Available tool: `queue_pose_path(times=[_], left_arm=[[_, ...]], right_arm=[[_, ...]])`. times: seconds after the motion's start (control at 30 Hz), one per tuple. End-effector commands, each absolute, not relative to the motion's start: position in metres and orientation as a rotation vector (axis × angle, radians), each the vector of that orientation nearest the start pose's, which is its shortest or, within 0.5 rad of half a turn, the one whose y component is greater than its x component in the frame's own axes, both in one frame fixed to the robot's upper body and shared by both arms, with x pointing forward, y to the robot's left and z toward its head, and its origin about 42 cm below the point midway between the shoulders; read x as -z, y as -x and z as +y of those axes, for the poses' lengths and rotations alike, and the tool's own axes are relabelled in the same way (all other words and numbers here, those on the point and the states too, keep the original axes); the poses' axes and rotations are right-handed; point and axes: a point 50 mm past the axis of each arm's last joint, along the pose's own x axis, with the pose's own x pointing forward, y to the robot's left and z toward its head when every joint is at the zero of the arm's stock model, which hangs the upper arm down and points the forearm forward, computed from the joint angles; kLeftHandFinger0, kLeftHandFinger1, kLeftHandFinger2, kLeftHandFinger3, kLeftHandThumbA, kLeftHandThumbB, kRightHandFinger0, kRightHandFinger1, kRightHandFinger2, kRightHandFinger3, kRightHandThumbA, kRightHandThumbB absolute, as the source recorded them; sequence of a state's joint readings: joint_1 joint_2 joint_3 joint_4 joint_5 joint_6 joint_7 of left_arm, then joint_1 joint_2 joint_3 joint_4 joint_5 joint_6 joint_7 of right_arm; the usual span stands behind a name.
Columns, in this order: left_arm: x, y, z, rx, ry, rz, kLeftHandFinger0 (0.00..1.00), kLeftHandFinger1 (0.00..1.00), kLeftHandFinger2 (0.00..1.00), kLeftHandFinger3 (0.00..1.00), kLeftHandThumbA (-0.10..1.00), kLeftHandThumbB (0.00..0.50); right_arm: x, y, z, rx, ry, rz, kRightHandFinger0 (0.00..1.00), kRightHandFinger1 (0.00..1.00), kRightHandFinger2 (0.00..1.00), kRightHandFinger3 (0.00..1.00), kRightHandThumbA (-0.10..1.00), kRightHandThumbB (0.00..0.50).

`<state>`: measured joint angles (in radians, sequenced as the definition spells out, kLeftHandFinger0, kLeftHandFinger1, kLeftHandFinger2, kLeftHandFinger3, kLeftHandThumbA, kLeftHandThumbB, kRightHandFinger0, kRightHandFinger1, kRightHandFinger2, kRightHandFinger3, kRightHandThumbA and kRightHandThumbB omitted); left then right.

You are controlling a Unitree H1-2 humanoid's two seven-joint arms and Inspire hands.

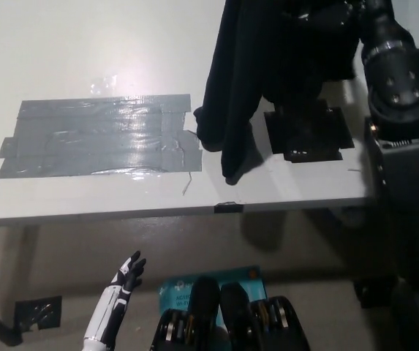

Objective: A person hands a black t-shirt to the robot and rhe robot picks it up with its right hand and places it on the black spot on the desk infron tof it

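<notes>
Black t-shirt [257,80] hanging from the top edge of the head view, lower hem draped down to the white bench [85,51] between the grey taped patch [99,137] and the small black spot [308,131], partly covering the spot's upper left. Black right arm [395,73] reaching in from the right up to the shirt's top, its hand lost against the dark cloth, grip impossible to tell. White left hand [125,278] low at lower left, below the bench edge, fingers spread, holding nothing.
</notes>
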<state>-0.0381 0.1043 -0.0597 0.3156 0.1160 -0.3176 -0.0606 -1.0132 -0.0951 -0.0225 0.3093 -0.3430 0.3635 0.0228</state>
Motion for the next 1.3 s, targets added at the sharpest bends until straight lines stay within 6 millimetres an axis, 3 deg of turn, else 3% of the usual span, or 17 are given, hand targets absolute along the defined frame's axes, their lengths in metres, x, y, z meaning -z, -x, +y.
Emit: queue_pose_path(times=[0.0,0.03,0.07,0.13,0.2,0.27,0.47,0.57,0.67,0.73,0.77,0.8,0.87,0.9,1.0,1.17,1.27], left_arm=[[-0.049,-0.289,0.226,0.174,-0.248,-0.080,1.00,1.00,1.00,1.00,1.00,0.500],[-0.050,-0.289,0.226,0.175,-0.247,-0.080,1.00,1.00,1.00,1.00,1.00,0.500],[-0.050,-0.289,0.226,0.177,-0.247,-0.083,1.00,1.00,1.00,1.00,1.00,0.500],[-0.051,-0.291,0.227,0.183,-0.257,-0.089,1.00,1.00,1.00,1.00,1.00,0.500],[-0.052,-0.293,0.227,0.187,-0.260,-0.093,1.00,1.00,1.00,1.00,1.00,0.500],[-0.050,-0.289,0.226,0.192,-0.259,-0.085,1.00,1.00,1.00,1.00,1.00,0.500],[-0.045,-0.283,0.226,0.203,-0.284,-0.095,0.97,1.00,1.00,1.00,1.00,0.499],[-0.043,-0.281,0.226,0.204,-0.286,-0.097,0.95,1.00,1.00,1.00,1.00,0.494],[-0.043,-0.283,0.226,0.195,-0.281,-0.091,0.92,1.00,0.98,1.00,1.00,0.500],[-0.043,-0.281,0.227,0.194,-0.281,-0.088,0.91,1.00,0.98,1.00,1.00,0.500],[-0.043,-0.282,0.227,0.197,-0.284,-0.092,0.91,1.00,0.97,1.00,1.00,0.500],[-0.043,-0.283,0.227,0.198,-0.284,-0.094,0.92,1.00,0.97,1.00,1.00,0.500],[-0.043,-0.284,0.228,0.196,-0.279,-0.094,0.90,1.00,0.96,1.00,1.00,0.495],[-0.043,-0.284,0.229,0.194,-0.279,-0.093,0.90,1.00,0.96,1.00,1.00,0.496],[-0.042,-0.283,0.229,0.197,-0.285,-0.092,0.91,1.00,0.96,1.00,1.00,0.500],[-0.041,-0.283,0.230,0.198,-0.278,-0.090,0.88,1.00,0.94,1.00,1.00,0.500],[-0.041,-0.281,0.230,0.204,-0.286,-0.085,0.85,0.99,0.93,1.00,1.00,0.500]], right_arm=[[-0.449,-0.528,-0.145,0.091,0.469,-0.481,0.75,0.84,0.92,0.99,-0.05,0.327],[-0.449,-0.531,-0.144,0.110,0.476,-0.486,0.59,0.71,0.81,0.87,-0.09,0.322],[-0.448,-0.534,-0.145,0.138,0.490,-0.498,0.21,0.38,0.54,0.58,-0.10,0.258],[-0.446,-0.540,-0.147,0.226,0.509,-0.550,0.00,0.08,0.35,0.39,-0.10,0.193],[-0.448,-0.537,-0.148,0.267,0.510,-0.592,0.00,0.12,0.54,0.60,-0.10,0.159],[-0.448,-0.527,-0.150,0.289,0.467,-0.638,0.01,0.29,0.78,0.91,-0.10,0.138],[-0.445,-0.508,-0.146,0.304,0.422,-0.710,0.00,0.33,0.83,0.93,-0.10,0.143],[-0.449,-0.500,-0.146,0.300,0.386,-0.749,0.06,0.44,0.90,0.98,-0.10,0.140],[-0.458,-0.498,-0.148,0.304,0.349,-0.806,0.01,0.41,0.88,0.97,-0.10,0.120],[-0.460,-0.498,-0.153,0.310,0.331,-0.785,0.16,0.46,0.84,0.97,-0.10,0.121],[-0.461,-0.500,-0.158,0.325,0.331,-0.774,0.15,0.36,0.66,0.96,-0.10,0.126],[-0.461,-0.502,-0.161,0.336,0.340,-0.771,0.12,0.31,0.60,0.96,-0.10,0.127],[-0.458,-0.506,-0.169,0.356,0.330,-0.755,0.23,0.32,0.48,0.94,-0.10,0.153],[-0.457,-0.509,-0.172,0.368,0.321,-0.751,0.16,0.26,0.44,0.93,-0.10,0.153],[-0.451,-0.513,-0.179,0.406,0.348,-0.746,0.00,0.00,0.57,0.90,-0.10,0.135],[-0.436,-0.524,-0.192,0.467,0.389,-0.731,0.00,0.00,0.59,0.72,-0.10,0.156],[-0.426,-0.528,-0.198,0.509,0.397,-0.734,0.00,0.01,0.61,0.71,-0.10,0.160]])
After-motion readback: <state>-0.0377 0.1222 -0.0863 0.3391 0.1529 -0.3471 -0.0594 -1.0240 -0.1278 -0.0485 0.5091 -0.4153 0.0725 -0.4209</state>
